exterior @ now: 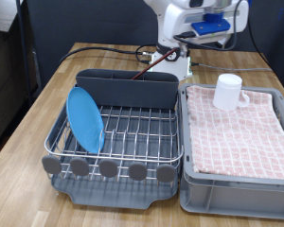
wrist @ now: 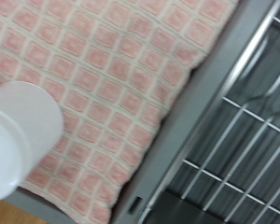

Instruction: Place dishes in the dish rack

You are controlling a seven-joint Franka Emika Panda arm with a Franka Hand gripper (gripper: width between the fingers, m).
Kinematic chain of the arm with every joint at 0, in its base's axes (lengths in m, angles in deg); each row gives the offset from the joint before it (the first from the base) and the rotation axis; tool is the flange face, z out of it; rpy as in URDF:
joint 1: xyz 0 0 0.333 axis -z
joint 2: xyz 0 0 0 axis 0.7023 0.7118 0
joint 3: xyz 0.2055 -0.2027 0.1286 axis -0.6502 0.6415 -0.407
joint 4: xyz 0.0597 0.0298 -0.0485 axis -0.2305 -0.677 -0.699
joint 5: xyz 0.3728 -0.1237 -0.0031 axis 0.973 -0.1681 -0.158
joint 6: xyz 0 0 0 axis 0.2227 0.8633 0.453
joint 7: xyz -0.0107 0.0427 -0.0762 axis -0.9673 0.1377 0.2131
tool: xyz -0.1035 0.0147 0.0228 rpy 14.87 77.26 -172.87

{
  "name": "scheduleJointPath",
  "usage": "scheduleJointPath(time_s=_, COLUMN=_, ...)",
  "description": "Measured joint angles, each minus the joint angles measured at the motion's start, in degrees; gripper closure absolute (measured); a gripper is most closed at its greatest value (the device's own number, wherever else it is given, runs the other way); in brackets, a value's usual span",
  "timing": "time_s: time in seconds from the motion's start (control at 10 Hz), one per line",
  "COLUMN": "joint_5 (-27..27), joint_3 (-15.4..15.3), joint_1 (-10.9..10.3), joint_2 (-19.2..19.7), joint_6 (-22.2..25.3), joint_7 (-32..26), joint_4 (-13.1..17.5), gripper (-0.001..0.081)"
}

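The dish rack (exterior: 133, 132) is a silver wire grid on a dark grey tray, at the exterior view's left. A light-blue plate (exterior: 85, 118) stands on edge in its left side. A white handled mug (exterior: 228, 92) sits upside down on the pink checked cloth (exterior: 241, 128) in the grey bin (exterior: 237, 194). The robot hand (exterior: 204, 24) hangs high above the table at the exterior view's top, above and behind the mug; its open fingers partly show. The wrist view shows the mug (wrist: 19, 131), the cloth (wrist: 121, 84) and rack wires (wrist: 238, 149). The wooden spoon sticks up from the rack's grey caddy.
A tall grey caddy (exterior: 128, 88) stands along the rack's far side, and round grey end caps (exterior: 109, 168) line its near side. Black cables (exterior: 151, 57) lie on the wooden table behind the rack, by the robot base (exterior: 175, 61).
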Motion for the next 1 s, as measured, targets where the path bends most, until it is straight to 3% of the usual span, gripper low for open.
scheduleJointPath(time_s=0.5, joint_5=4.49, joint_3=-5.83, joint_1=-5.28, joint_2=-0.79, joint_6=-0.86, joint_7=2.47, joint_4=-1.16, gripper=0.0003)
scheduleJointPath(time_s=1.0, joint_5=4.58, joint_3=-6.97, joint_1=-6.55, joint_2=-0.49, joint_6=-0.06, joint_7=1.43, joint_4=-1.10, gripper=0.0003)
